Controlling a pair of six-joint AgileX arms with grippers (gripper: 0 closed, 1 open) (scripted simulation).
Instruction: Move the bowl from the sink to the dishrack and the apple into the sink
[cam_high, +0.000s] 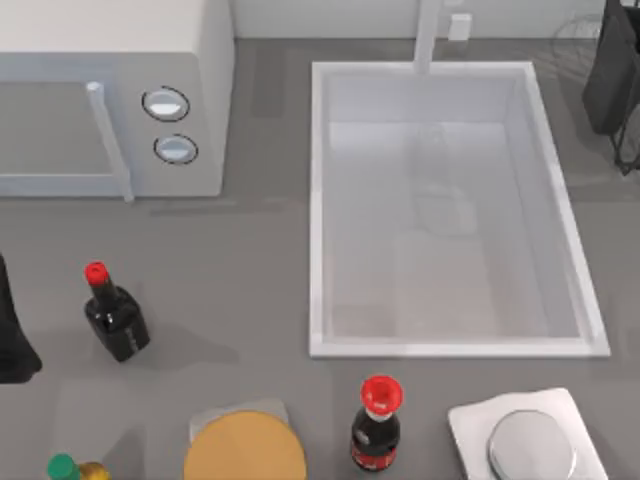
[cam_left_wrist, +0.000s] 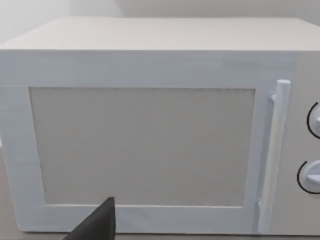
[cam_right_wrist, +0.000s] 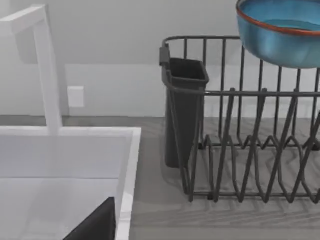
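Hanging above the wire dishrack (cam_right_wrist: 250, 145) in the right wrist view, the blue bowl (cam_right_wrist: 280, 35) is judged liable to tip against the tines if released off-centre; finger state of either arm cannot be told.

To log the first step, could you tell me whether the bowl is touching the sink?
Apart. The right wrist view shows the bowl up by the dishrack, well clear of the sink.
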